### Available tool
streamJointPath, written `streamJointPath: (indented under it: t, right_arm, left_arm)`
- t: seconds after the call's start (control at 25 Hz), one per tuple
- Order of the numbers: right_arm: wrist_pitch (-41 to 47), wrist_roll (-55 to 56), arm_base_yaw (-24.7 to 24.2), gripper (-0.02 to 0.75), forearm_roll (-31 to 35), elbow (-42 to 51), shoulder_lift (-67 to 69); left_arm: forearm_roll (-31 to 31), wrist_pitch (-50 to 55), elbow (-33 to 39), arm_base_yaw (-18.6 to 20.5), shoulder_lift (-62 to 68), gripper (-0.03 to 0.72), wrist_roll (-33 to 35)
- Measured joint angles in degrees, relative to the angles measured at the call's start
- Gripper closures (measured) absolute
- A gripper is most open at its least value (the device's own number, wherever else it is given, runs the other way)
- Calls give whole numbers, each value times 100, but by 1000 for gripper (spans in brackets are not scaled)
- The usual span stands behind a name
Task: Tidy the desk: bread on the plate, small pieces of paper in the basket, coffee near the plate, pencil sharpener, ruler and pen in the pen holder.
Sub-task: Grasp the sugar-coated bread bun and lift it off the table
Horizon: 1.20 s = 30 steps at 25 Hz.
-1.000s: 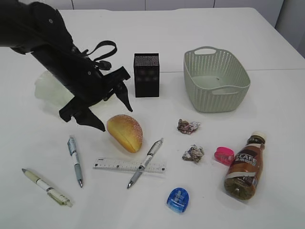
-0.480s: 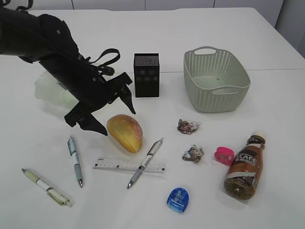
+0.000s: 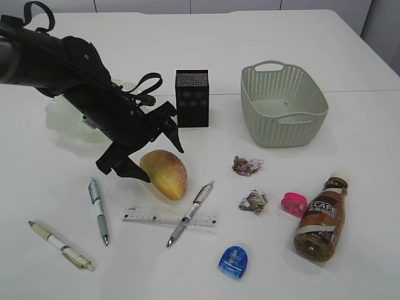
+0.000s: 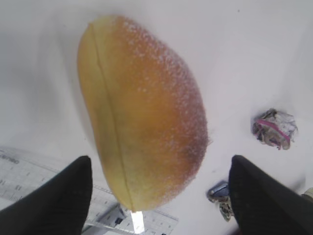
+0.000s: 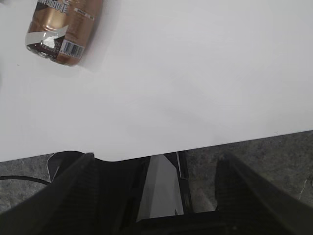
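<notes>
Exterior view, left to right. A cream pen [image 3: 60, 244] lies at the near left of the desk [image 3: 250, 44], with a grey-and-blue pen [image 3: 98, 210] to its right. Behind them the plate [image 3: 65, 120] sits at the left, partly hidden by the left arm.

The left gripper [image 3: 152, 148] has come lower and further right than a second ago. Its fingers [image 3: 128, 167] are spread wide, now straddling the upper left end of the bread [image 3: 164, 173]; earlier the near finger tip hung clear to the left of the bun. Whether a finger touches the bread cannot be told. The left wrist view shows the bread [image 4: 142, 115] lying between the two dark fingers [image 4: 54, 200], slit side to the left, not gripped.

The bread itself has not moved. In front of it lies the ruler [image 3: 169, 217], with a silver pen [image 3: 190, 213] lying slantwise across its right part. The pen holder [image 3: 192, 98] stands upright behind the bread. A blue pencil sharpener [image 3: 233, 262] rests near the front edge.

Two paper scraps [image 3: 247, 165] [image 3: 253, 200] lie in the middle, in front of the basket [image 3: 282, 103]. A pink pencil sharpener [image 3: 293, 204] sits just beside the coffee [image 3: 321, 219], which lies on its side at the right. All of these are unchanged.

The right gripper [image 5: 154, 186] appears only in its own wrist view, fingers [image 5: 73, 191] spread with nothing between them, poised off the desk edge, the coffee [image 5: 63, 29] well apart from it.
</notes>
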Motion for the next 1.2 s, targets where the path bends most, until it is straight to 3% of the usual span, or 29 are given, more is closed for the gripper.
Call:
streamJointPath:
  t: [0.92, 1.08, 1.2]
  right_arm:
    - [0, 0, 0, 164, 0, 0, 0]
    - [0, 0, 0, 164, 0, 0, 0]
    - [0, 0, 0, 164, 0, 0, 0]
  left_arm:
    - [-115, -207, -12, 0, 419, 74, 83]
    - [-125, -232, -12, 0, 427, 150, 83]
    - [-125, -255, -12, 0, 427, 255, 83]
